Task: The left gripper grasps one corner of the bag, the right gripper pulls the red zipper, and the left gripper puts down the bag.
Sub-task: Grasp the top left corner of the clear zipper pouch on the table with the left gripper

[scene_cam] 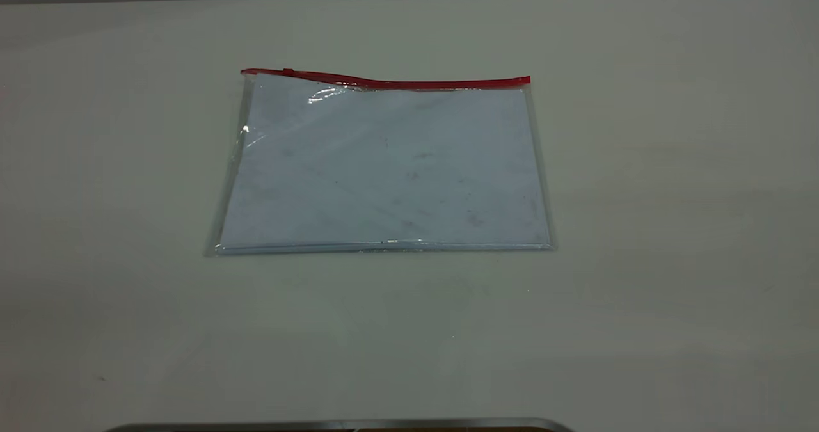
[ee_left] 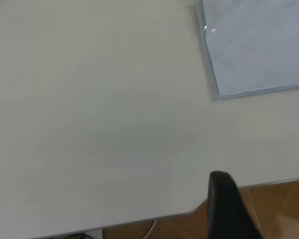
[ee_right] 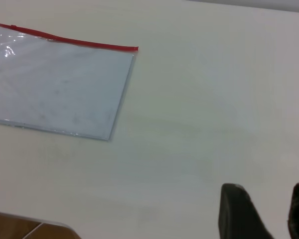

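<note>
The bag (scene_cam: 384, 166) lay flat at mid-surface (scene_cam: 672, 227), its red zipper (scene_cam: 409, 84) along the far edge with the slider near the left end. Neither arm appeared in the exterior view. The left gripper (ee_left: 261, 209) and the right gripper (ee_right: 266, 211) both stood with jaws apart, holding nothing, well clear of the bag. No step had begun, by my judgement. Next required: the left gripper to reach a bag corner and close on it.

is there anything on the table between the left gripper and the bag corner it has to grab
Nothing visible. In the left wrist view, only bare table lies between the left gripper and the bag, which lies flat.
</note>
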Action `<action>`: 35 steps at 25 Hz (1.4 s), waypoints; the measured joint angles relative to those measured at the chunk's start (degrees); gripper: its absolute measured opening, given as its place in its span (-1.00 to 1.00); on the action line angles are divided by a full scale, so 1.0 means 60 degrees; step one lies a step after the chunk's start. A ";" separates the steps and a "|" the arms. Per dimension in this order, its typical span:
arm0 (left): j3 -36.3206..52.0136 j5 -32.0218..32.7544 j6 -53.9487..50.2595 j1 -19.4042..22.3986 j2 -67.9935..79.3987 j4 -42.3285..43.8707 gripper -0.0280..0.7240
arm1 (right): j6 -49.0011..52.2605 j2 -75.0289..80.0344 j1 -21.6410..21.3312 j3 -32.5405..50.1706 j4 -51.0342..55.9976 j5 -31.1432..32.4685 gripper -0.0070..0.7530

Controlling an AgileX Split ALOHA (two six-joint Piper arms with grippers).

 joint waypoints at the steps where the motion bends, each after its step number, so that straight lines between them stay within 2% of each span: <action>1: 0.0000 0.0000 0.0000 0.0000 0.0000 0.0000 0.22 | 0.0000 0.0000 0.0000 0.0000 0.0000 0.0000 -0.23; 35: 0.0000 0.0000 -0.0011 0.0000 0.0000 -0.0206 0.22 | 0.0000 0.0000 0.0000 0.0000 0.0000 0.0000 -0.26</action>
